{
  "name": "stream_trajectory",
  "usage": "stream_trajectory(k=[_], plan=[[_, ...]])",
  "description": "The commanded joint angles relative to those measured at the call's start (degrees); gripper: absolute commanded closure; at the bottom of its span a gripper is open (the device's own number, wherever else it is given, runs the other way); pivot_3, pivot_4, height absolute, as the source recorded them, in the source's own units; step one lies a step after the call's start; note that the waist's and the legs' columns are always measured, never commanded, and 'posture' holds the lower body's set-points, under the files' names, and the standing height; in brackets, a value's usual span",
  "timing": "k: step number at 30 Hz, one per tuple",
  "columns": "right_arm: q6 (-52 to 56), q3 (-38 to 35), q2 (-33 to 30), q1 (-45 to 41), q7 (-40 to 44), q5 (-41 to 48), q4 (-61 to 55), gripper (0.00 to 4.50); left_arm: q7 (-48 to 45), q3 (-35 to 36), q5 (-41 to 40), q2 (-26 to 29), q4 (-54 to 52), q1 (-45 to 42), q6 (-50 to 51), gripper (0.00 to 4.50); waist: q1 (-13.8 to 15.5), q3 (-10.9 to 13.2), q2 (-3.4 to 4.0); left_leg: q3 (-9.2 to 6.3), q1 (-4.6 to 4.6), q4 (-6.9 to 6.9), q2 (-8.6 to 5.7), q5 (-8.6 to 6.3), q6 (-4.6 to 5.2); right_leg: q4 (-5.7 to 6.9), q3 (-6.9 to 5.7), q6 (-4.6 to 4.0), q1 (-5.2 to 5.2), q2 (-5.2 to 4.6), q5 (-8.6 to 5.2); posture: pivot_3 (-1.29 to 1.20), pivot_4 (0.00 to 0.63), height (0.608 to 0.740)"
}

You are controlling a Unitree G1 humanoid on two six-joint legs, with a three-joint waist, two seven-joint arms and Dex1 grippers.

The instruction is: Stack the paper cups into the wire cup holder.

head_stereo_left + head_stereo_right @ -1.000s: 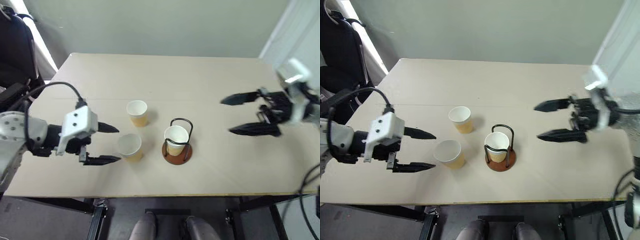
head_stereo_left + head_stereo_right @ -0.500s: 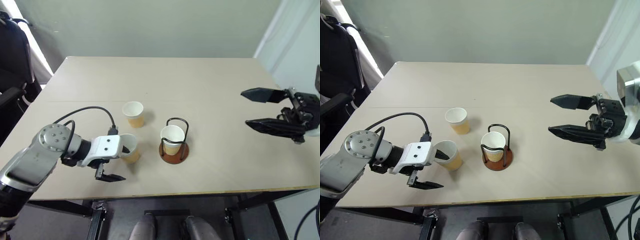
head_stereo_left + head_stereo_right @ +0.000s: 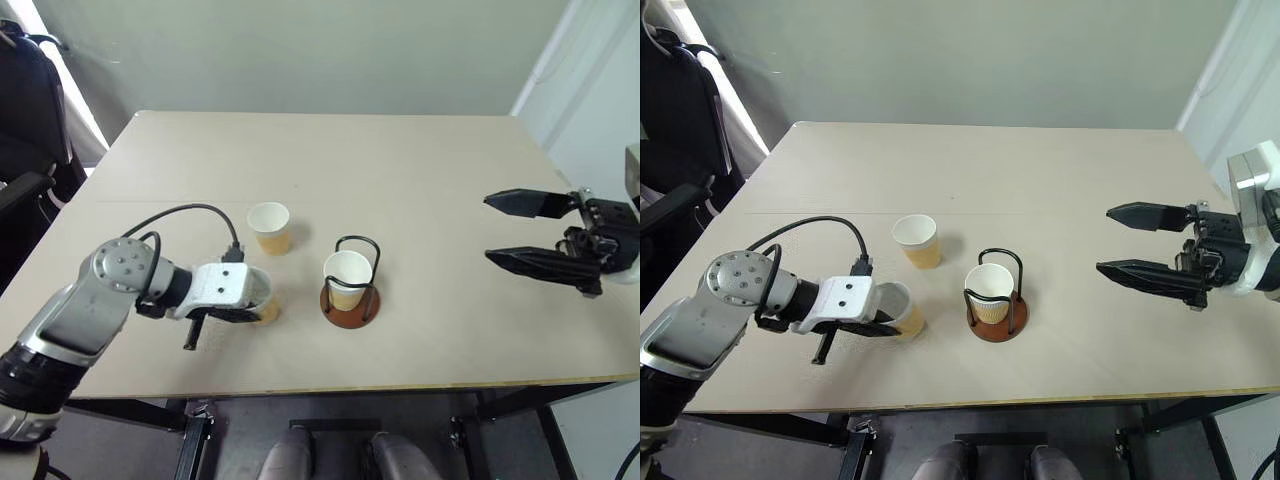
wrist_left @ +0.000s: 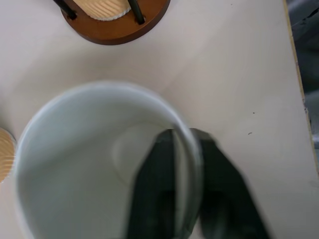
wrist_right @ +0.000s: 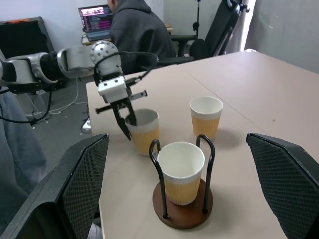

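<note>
I've got the L gripper (image 3: 875, 322) pinched on the rim of cup (image 3: 898, 310) 2; R gripper (image 3: 1148, 243) wide open, empty. Next: lift, nest into the cup in the holder (image 3: 997, 318).

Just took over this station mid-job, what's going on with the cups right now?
The left gripper is shut on the rim of one paper cup, one finger inside and one outside, the cup standing on the table. One cup already sits in the wire cup holder. A third cup stands farther back, untouched. The right gripper hangs open off to the side, holding nothing.
</note>
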Motion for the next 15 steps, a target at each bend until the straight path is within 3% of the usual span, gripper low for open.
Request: stream_trajectory(k=[1, 8, 15], plan=[[-1.8, -1.8, -1.3, -0.2, -0.2, 0.8, -1.0, 0.00, -1.8, 2.7, -1.9, 0.8, -1.5, -2.4, 0.6, 4.47, 0.0, 0.0, 0.00, 0.00, -0.02, 0.01, 0.00, 0.00, 0.00, 0.00, 0.00, 0.01, 0.00, 0.00, 0.00, 0.00, 0.150, 0.740], [-3.1, -1.2, -1.6, -0.4, -0.4, 0.2, -0.3, 0.00, -3.7, 3.3, -3.3, 0.2, -0.4, -5.5, 1.3, 4.47, 0.1, 0.0, 0.00, 0.00, -0.01, 0.04, 0.00, -0.01, 0.02, 0.01, 0.00, 0.03, 0.00, 0.00, 0.01, 0.00, 0.150, 0.740], [-4.0, -2.1, -2.1, -0.4, -0.7, 0.7, -0.2, 0.00, -7.4, 0.8, -3.8, -9.6, 10.9, -28.9, -2.4, 4.47, 0.9, 0.0, 0.03, -0.16, -0.23, 0.55, -0.09, -0.03, 0.23, 0.01, -0.02, 0.23, 0.07, -0.02, 0.16, 0.00, 0.150, 0.740]])
